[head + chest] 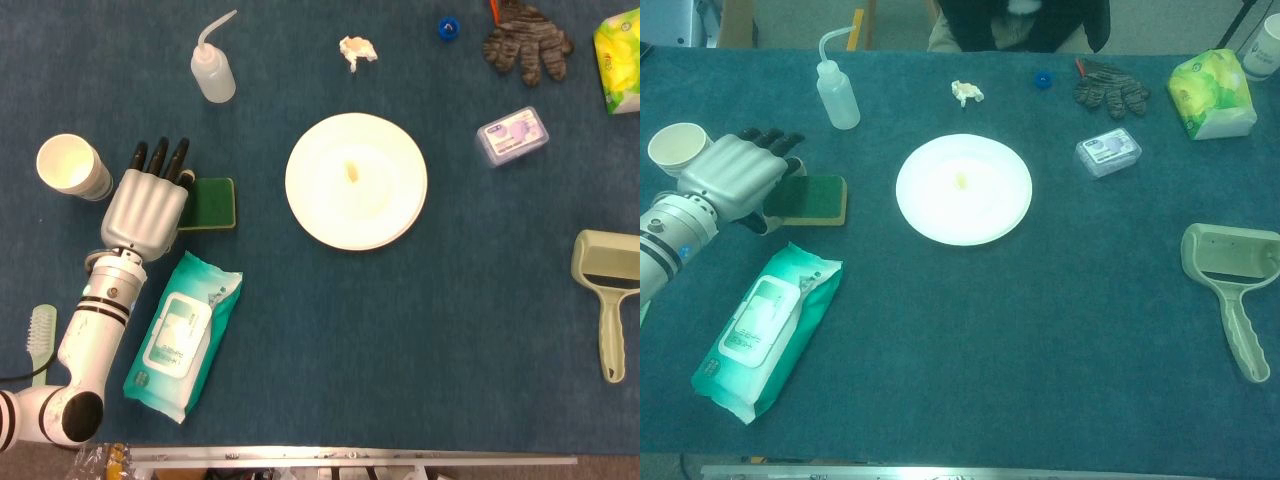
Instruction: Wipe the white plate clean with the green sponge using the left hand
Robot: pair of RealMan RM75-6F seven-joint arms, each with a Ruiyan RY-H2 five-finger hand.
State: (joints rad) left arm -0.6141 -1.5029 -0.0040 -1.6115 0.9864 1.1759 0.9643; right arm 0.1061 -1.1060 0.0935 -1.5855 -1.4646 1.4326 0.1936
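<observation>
Left hand (146,207) lies palm-down over the left end of the green sponge (212,203), fingers straight and slightly spread; whether it grips the sponge cannot be told from either view. Sponge flat on the table (400,340), between the paper cup (70,166) and the white plate (356,181), apart from both, just above the wipes pack (183,335). Plate carries a small yellowish spot (351,172) at centre.

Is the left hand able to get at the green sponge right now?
Probably yes. The left hand lies over the green sponge's left edge, with nothing between them; whether its fingers already grip it cannot be told.
</observation>
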